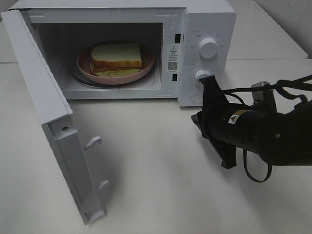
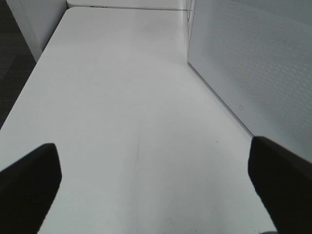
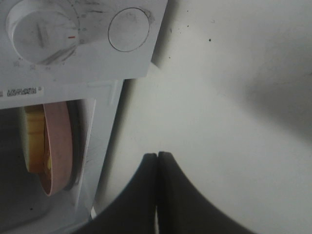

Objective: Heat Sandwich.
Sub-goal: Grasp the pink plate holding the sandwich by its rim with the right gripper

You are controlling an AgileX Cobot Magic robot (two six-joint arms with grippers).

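Squarish white-bread sandwich (image 1: pixel 117 56) on round pink plate (image 1: pixel 117 79) inside boxy white microwave (image 1: pixel 209 22); filling barely visible; left jaws spread wide; right jaws pressed together, empty.

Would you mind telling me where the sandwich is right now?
In the exterior high view, the sandwich sits on the pink plate inside the open microwave, upper left.

Robot test lab: bare white table (image 1: pixel 161 195), microwave (image 1: pixel 209 19), robot arm (image 1: pixel 263 131).
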